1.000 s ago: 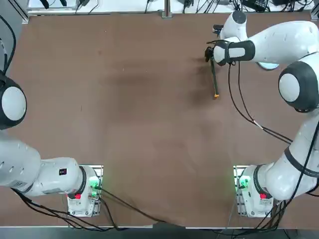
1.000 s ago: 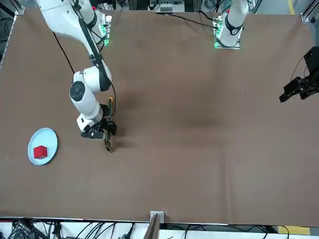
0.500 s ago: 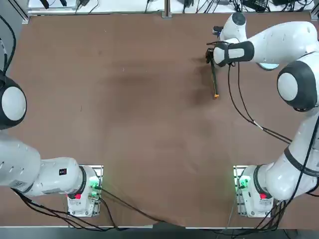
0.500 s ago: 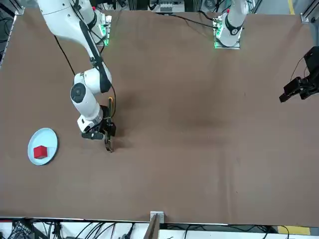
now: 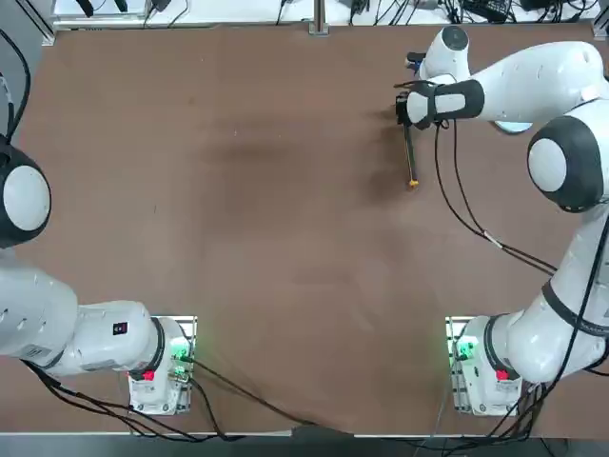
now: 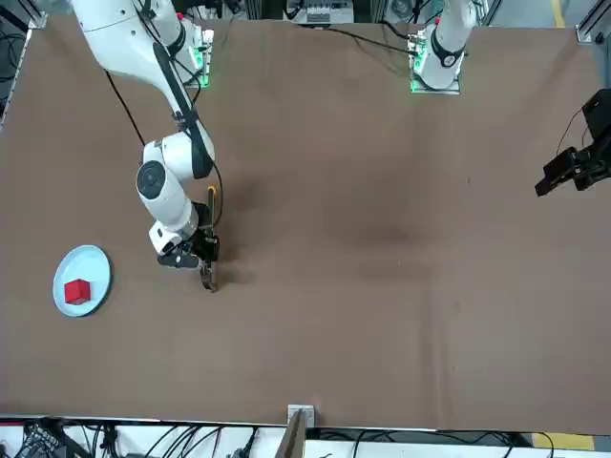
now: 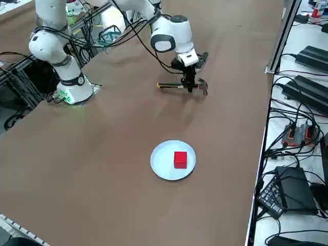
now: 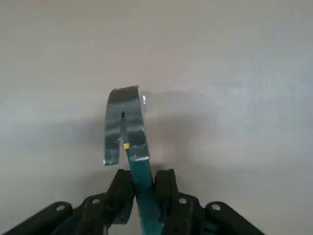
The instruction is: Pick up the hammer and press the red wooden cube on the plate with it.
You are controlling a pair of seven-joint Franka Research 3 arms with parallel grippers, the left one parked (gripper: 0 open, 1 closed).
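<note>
The hammer (image 5: 409, 152) lies flat on the brown table at the far right, with its orange tip toward the arms' bases. In the wrist view its metal head (image 8: 122, 122) juts out past the fingers. My right gripper (image 5: 404, 109) is shut on the hammer's handle just behind the head, one finger (image 8: 123, 188) on each side, as the side view also shows (image 7: 190, 86). The red wooden cube (image 7: 180, 159) sits on the pale plate (image 7: 160, 165), apart from the hammer (image 7: 171, 86). In the top view the arm hides most of the plate (image 5: 515, 126).
The table's far edge (image 5: 314, 27) runs a short way beyond the gripper. Cables (image 5: 457, 200) hang from the right arm over the table. Beyond the table edge in the side view are cables and boxes (image 7: 302, 133).
The fingers have closed from wide apart onto the hammer's handle. The arm has barely shifted and the hammer keeps its place on the table.
</note>
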